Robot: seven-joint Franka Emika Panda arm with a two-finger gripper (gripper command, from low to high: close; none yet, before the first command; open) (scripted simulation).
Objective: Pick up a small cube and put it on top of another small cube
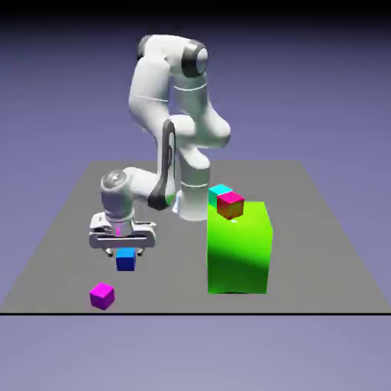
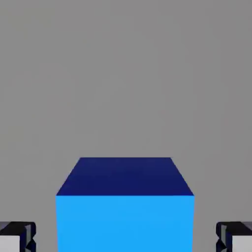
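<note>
The pincer point(image 1: 126, 254) points straight down with its jaws spread wide; in the hand view each grey fingertip point(image 2: 17, 237) stands clear of the small blue cube point(image 2: 125, 206), a strip of grey table point(image 2: 126, 74) showing on either side, so nothing is gripped; the cube sits centred between the tips, directly under the pincer, resting on the table in the exterior view point(image 1: 126, 260). Near the pincer, toward the exterior view's left and closer to the table's front edge, lies a magenta cube point(image 1: 101, 295); well apart toward the exterior view's right stands the big green block point(image 1: 239, 248); a red cube point(image 1: 230, 205) sits on its top, a cyan cube point(image 1: 219, 192) just behind.
</note>
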